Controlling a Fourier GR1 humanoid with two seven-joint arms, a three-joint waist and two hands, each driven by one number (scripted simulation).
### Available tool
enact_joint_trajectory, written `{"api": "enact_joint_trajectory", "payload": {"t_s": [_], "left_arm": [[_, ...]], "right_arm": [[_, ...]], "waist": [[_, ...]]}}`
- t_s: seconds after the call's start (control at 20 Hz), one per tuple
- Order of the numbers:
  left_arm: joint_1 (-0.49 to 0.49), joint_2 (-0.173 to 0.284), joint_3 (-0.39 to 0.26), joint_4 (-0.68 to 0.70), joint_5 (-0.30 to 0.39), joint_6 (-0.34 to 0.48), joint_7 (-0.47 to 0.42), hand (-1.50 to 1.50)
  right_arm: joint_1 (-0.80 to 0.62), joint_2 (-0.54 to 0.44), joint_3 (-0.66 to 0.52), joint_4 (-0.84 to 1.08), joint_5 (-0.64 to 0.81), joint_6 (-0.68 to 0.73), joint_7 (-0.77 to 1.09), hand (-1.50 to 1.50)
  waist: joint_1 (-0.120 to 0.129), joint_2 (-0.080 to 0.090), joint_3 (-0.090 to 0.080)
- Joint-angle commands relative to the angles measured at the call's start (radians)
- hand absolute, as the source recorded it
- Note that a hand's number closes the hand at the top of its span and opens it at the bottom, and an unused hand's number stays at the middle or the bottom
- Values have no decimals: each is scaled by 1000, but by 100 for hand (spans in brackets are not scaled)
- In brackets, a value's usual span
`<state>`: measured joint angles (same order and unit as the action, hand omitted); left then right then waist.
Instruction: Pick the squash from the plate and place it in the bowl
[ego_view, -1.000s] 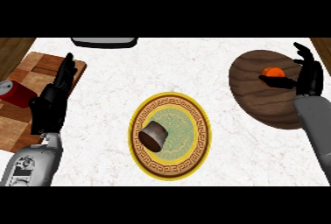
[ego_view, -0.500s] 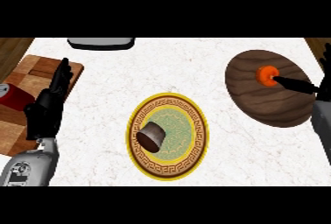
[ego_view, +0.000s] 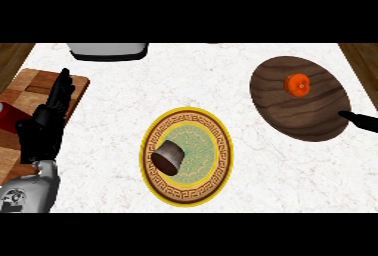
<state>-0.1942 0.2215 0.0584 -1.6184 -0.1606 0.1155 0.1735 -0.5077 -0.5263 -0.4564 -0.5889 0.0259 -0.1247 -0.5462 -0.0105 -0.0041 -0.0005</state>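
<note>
My right hand (ego_view: 360, 120) shows only as a dark tip at the right edge, just off the rim of the wooden bowl (ego_view: 299, 112); I cannot tell from here how it is set. A moment ago it hung over the bowl with the squash (ego_view: 299, 84) under it; now it has pulled back toward the edge and the small orange squash lies alone inside the bowl, toward its far side, touching nothing but the wood. I judge from this that the release is done and the task is as good as finished; what remains is only to clear my arm away.

My left hand (ego_view: 46, 122) rests at the left, fingers straight and relaxed, pointing up over the wooden cutting board (ego_view: 29, 85), holding nothing. A red thing (ego_view: 9, 114) sits on that board beside it, partly hidden.

In the middle of the marble counter (ego_view: 199, 70) stands the yellow patterned plate (ego_view: 214, 175), which carries a dark brown lump (ego_view: 167, 157) on its left side. A grey object (ego_view: 108, 50) is cut off at the far edge. Nothing lies between my right hand and the edge.
</note>
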Motion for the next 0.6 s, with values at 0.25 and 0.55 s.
{"api": "enact_joint_trajectory", "payload": {"t_s": [0.25, 0.55], "left_arm": [[-34, -33, -27, 0, -52, 22, 26, 0], [40, -41, -2, 4, -33, -5, -54, 0]], "right_arm": [[363, 45, 14, -396, -106, 161, 29, -150], [540, 141, 40, -655, -117, 128, 59, -150]], "waist": [[-6, 0, 0], [2, 2, 0]]}}
